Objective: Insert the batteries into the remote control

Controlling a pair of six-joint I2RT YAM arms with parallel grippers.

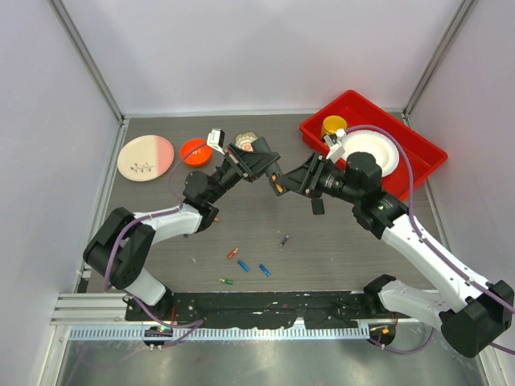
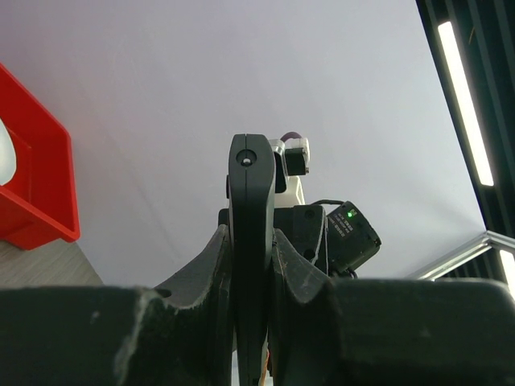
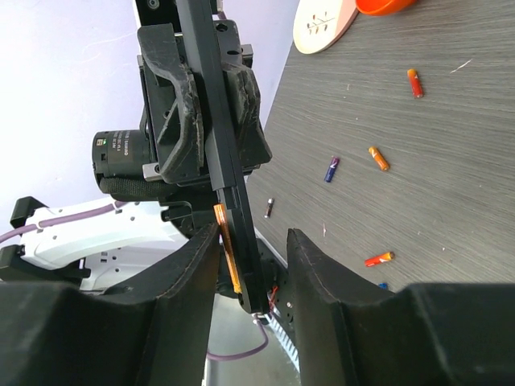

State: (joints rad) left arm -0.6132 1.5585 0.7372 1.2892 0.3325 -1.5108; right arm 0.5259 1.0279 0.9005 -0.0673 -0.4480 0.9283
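My left gripper [image 2: 251, 265] is shut on the remote control [image 2: 251, 201], a slim black bar seen edge-on and held up off the table. In the top view the left gripper [image 1: 256, 163] and right gripper [image 1: 282, 185] meet above the table's middle. In the right wrist view the remote [image 3: 217, 121] hangs between my open right gripper's [image 3: 253, 265] fingers, and an orange battery [image 3: 226, 249] lies along its lower face against the left finger. Loose batteries lie on the table: orange [image 1: 232, 252], blue [image 1: 243, 265], blue [image 1: 264, 269], green [image 1: 226, 281] and a dark one [image 1: 284, 240].
A red tray [image 1: 418, 153] at the back right holds a white plate [image 1: 374, 149] and a yellow cup [image 1: 334, 126]. An orange bowl [image 1: 195, 150] and a pink-and-cream plate [image 1: 145, 156] stand at the back left. A small flat black piece [image 1: 317, 206] lies below the right gripper.
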